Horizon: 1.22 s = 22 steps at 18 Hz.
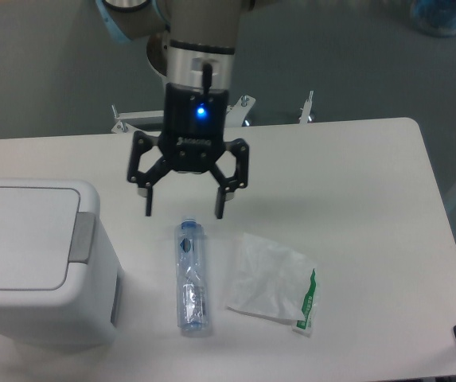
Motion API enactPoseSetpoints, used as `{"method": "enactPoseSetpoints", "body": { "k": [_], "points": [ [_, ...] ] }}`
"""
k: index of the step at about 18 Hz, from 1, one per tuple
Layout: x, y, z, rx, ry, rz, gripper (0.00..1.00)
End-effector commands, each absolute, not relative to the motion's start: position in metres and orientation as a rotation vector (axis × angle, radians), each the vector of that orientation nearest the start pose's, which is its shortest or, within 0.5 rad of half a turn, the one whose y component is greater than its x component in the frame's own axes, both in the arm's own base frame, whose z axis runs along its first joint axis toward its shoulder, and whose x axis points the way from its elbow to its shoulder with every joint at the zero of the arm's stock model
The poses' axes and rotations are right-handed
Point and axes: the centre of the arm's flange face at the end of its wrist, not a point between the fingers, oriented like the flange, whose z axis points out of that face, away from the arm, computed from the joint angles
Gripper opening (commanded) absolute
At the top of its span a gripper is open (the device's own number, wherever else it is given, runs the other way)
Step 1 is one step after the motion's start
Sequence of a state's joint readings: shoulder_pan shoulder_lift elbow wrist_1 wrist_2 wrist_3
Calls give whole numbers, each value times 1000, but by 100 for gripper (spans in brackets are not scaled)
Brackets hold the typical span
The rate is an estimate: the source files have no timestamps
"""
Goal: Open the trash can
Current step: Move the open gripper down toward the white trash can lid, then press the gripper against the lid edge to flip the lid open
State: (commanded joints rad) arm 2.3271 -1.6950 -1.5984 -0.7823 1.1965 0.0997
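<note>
The trash can (29, 263) is a large white boxy bin at the left edge of the table, its flat lid closed and a grey push-bar (83, 236) along the lid's right side. My gripper (184, 213) hangs open high over the table, to the right of the bin. Nothing is between its two black fingers (220, 203). It does not touch the bin.
A clear plastic bottle (191, 277) lies lengthwise right of the bin. A thin white plastic bag with green print (274, 282) lies right of the bottle. The arm's pedestal stands behind the table's far edge.
</note>
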Motion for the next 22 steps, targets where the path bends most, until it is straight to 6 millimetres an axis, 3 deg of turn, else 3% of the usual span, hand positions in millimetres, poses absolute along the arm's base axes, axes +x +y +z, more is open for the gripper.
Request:
{"method": "enactPoseSetpoints", "body": {
  "k": [9, 22],
  "points": [
    [-251, 561, 486, -2384, -585, -127, 100],
    [-241, 570, 473, -2416, -573, -128, 100]
  ]
}}
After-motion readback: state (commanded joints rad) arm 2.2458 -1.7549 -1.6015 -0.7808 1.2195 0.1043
